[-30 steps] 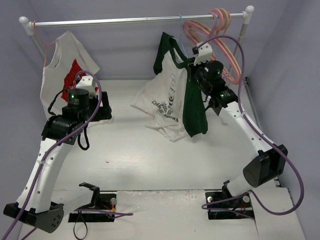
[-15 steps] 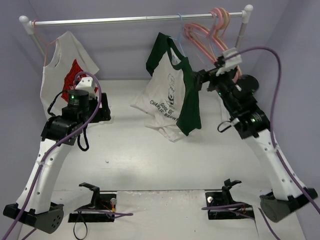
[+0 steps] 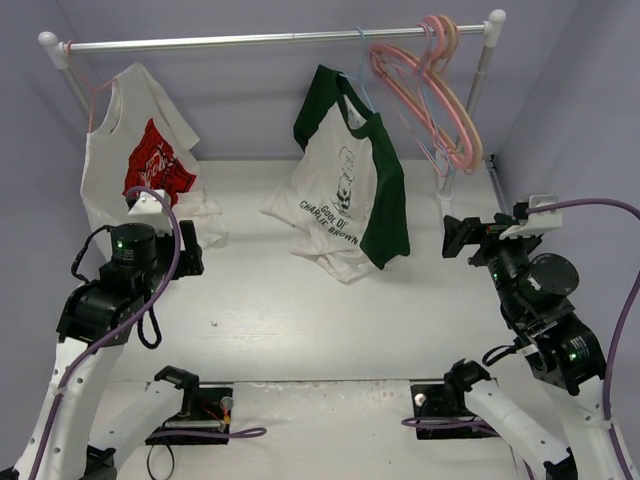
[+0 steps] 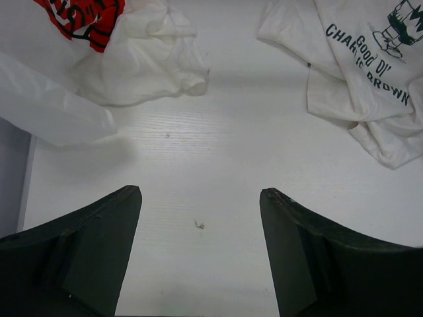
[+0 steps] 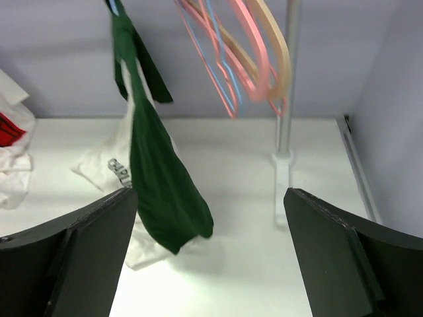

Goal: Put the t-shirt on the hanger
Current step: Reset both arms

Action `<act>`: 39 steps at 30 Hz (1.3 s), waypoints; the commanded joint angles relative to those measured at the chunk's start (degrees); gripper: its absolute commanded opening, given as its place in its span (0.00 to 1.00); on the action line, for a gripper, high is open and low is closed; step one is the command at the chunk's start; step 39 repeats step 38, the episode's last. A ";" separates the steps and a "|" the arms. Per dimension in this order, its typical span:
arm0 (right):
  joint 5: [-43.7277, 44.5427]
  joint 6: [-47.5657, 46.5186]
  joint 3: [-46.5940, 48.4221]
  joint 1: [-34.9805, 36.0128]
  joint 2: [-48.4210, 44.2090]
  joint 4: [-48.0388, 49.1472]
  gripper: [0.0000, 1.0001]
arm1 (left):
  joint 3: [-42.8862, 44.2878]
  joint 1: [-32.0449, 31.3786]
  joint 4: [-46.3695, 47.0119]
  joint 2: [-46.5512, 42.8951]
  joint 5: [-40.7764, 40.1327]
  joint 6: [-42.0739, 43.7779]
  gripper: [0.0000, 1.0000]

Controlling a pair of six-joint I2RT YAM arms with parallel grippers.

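Observation:
The t-shirt (image 3: 342, 180), white with dark green sleeves and collar, hangs from the rail on the thin light-blue hanger (image 3: 363, 85), and its lower hem rests crumpled on the table. The right wrist view shows its green sleeve (image 5: 158, 185) hanging ahead and to the left, with a bit of the hanger (image 5: 114, 6) at the top edge. My right gripper (image 3: 456, 237) (image 5: 210, 191) is open and empty, to the right of the shirt and apart from it. My left gripper (image 4: 199, 191) is open over bare table, with the shirt's printed hem (image 4: 370, 66) far right.
A white shirt with a red graphic (image 3: 140, 160) hangs at the rail's left end, its hem on the table (image 4: 139, 59). Several pink and peach hangers (image 3: 430, 90) hang at the right end of the rail (image 3: 250, 41), beside its post (image 5: 285, 86). Walls close in both sides.
My right gripper opened, let go of the t-shirt and drew back to the near right. The left arm also pulled back toward its base. The shirt stays hanging.

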 commanded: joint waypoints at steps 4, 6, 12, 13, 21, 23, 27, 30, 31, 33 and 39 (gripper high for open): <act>8.95 6.86 1.51 0.20 -0.48 -6.67 1.00 | -3.15 0.20 1.72 -1.05 0.00 -1.13 0.73; 8.60 6.33 1.86 0.20 -1.36 -7.90 1.00 | -4.02 0.21 1.72 -2.28 0.35 -1.40 0.73; 6.84 3.17 0.99 0.20 -4.08 -7.91 1.00 | -5.70 0.21 0.84 -4.48 0.97 -1.57 0.73; 6.93 2.99 0.72 0.20 -4.35 -7.56 1.00 | -5.96 0.21 0.67 -4.66 1.23 -1.66 0.73; 4.91 2.11 -0.25 0.20 -6.11 -7.47 1.00 | -8.68 0.21 0.93 -7.47 1.76 -1.75 0.73; 4.21 1.76 -0.33 0.20 -6.28 -7.82 1.00 | -9.39 0.21 0.93 -7.91 1.94 -2.19 0.73; 3.85 1.32 -0.95 0.20 -7.07 -7.56 1.00 | -9.39 0.21 1.02 -7.91 0.02 -1.66 0.73; 3.33 1.23 -1.04 0.20 -7.78 -7.20 1.00 | -8.95 0.21 1.19 -7.21 -0.17 -1.49 0.73; 2.80 1.23 -1.04 0.20 -8.04 -7.20 1.00 | -8.52 0.21 1.02 -6.86 0.44 -1.49 0.73; 2.36 1.32 -1.83 0.20 -8.48 -7.03 1.00 | -7.99 0.12 0.23 -6.07 1.14 -1.84 0.73; 2.01 2.02 -2.36 0.29 -9.01 -6.50 1.00 | -7.90 0.12 -0.56 -6.24 1.76 -2.36 0.73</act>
